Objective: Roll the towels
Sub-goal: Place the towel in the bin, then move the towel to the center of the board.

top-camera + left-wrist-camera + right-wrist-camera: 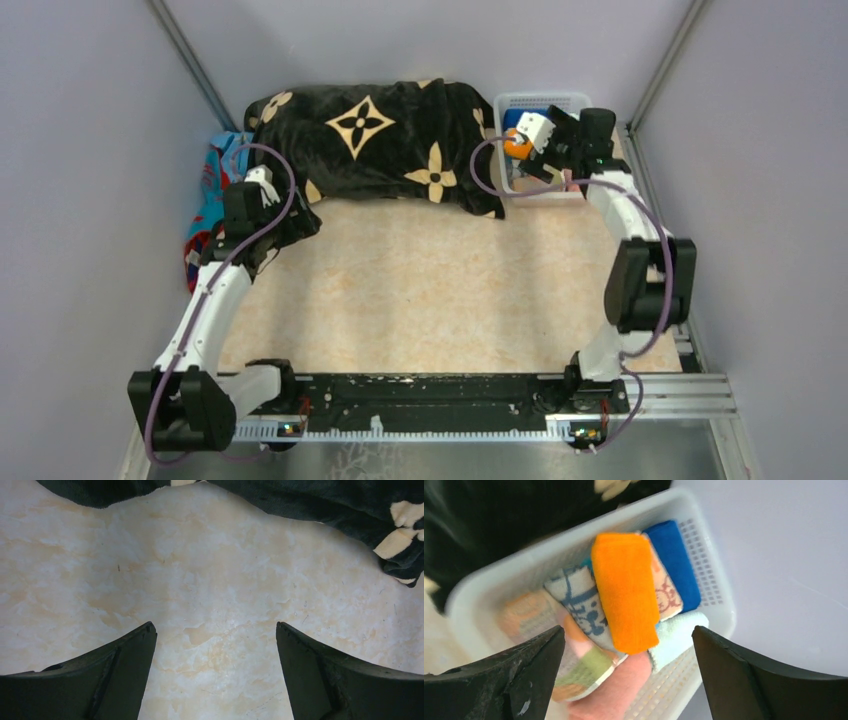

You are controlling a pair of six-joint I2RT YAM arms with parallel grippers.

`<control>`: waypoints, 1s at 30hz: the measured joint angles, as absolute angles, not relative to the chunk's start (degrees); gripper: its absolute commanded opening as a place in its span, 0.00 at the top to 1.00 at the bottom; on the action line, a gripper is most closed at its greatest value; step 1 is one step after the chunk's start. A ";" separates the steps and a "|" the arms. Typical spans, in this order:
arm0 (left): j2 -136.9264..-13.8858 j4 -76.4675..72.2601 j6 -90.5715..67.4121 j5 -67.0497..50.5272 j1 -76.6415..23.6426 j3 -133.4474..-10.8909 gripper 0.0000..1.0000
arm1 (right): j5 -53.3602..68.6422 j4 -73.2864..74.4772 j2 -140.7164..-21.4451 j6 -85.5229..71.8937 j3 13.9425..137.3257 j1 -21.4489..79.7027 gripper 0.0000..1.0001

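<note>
Towels, rolled: several were seen packed in the white basket [716, 587] at 1 o'clock on the counter [430, 290]. The orange towel [624, 592] lay on top, a dark blue roll [674, 562] at its 12 o'clock, a pale blue towel [676, 635] at its 2 o'clock and a pink towel [614, 695] at its 4 o'clock.
Towel, loose: a red-and-turquoise patterned towel [208, 190] was found at 10 o'clock on the counter, bunched against the side wall and partly covered by the black blanket [380, 140]. It appeared unrolled.
Handling: the cloths were judged light, soft and limp, likely to sag and bunch when lifted. No fragility was expected.
Hold: a corner or a short hem was judged the best place to pinch. A finished roll was better taken across its middle, so that the loose end would not be let go.
Left gripper [215, 627]: the jaws were spread wide with nothing between them, over bare counter, with the blanket hem at 12 o'clock.
Right gripper [628, 630]: the jaws were spread wide above the basket, and nothing was held.
Edges: the patterned towel was crowded by the wall at 9 o'clock and the blanket at 3 o'clock. The basket rim touched the blanket's right end.
Open room: bare counter was seen from the centre to 6 o'clock, judged ample for spreading and rolling.
</note>
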State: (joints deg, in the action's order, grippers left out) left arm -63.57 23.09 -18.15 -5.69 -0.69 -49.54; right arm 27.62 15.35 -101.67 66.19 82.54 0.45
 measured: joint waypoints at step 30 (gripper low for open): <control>-80.82 18.92 -32.01 12.32 21.30 -57.76 0.10 | 24.38 -22.68 -56.77 -15.66 35.24 5.30 0.04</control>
State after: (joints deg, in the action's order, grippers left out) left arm -80.82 18.92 -32.01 12.32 21.30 -57.76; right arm 24.38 -22.68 -56.77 -15.66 35.24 5.30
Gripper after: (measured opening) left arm 0.910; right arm 0.969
